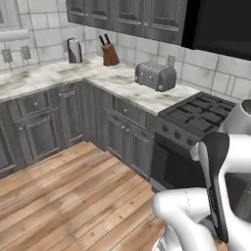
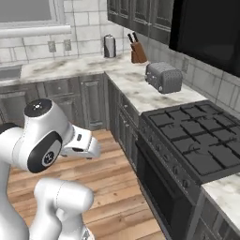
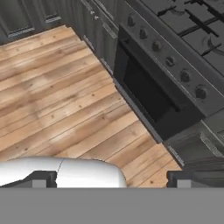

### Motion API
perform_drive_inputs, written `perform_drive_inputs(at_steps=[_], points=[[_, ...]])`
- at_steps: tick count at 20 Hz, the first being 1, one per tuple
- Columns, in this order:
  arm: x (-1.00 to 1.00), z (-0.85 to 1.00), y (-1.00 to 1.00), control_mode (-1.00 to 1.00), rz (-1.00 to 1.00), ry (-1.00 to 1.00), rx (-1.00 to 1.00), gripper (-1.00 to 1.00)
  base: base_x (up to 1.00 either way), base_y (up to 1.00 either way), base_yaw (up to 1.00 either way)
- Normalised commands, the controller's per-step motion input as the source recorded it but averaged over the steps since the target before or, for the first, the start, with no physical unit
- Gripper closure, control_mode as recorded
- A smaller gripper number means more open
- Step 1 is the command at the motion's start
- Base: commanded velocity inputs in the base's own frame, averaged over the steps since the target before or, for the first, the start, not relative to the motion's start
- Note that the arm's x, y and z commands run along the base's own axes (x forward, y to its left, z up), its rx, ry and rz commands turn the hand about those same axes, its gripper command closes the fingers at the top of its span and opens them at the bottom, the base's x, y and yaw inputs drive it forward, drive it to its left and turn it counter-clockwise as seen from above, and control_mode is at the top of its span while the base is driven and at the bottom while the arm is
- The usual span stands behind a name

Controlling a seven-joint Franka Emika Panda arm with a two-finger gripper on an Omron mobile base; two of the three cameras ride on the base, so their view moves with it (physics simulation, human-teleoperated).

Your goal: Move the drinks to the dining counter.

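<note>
Beside the gas stove (image 2: 197,140) and its oven door (image 3: 153,96) your arm was folded up over the wooden floor (image 1: 63,196), fingers (image 3: 43,179) spread wide and grasping nothing. No drinks or dining counter could be seen from where you stood; the marble bench (image 1: 122,83) carried a toaster (image 1: 155,76), a knife block (image 1: 110,54) and a paper towel roll (image 2: 109,46). I judged you were at the searching stage, nothing fetched yet. Your next move called for driving the base on until the bottles came into sight.

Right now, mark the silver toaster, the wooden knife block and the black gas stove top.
silver toaster (image 1: 155,76): left base view, front side panel.
wooden knife block (image 1: 111,55): left base view, block face below the handles.
black gas stove top (image 2: 199,138): right base view, centre grate.
</note>
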Motion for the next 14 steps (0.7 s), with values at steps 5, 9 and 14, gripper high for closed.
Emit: perform_drive_inputs(at_steps=[5, 9, 14], points=[[0.00, 0.00, 0.00, 1.00, 0.00, 0.00, 0.00, -1.00, 0.02, -0.32, -0.55], [0.00, 0.00, 0.00, 1.00, 0.00, 0.00, 0.00, -1.00, 0.51, -0.47, -0.45], [0.00, 0.00, 0.00, 1.00, 0.00, 0.00, 0.00, -1.00, 0.48, -0.50, -0.30]])
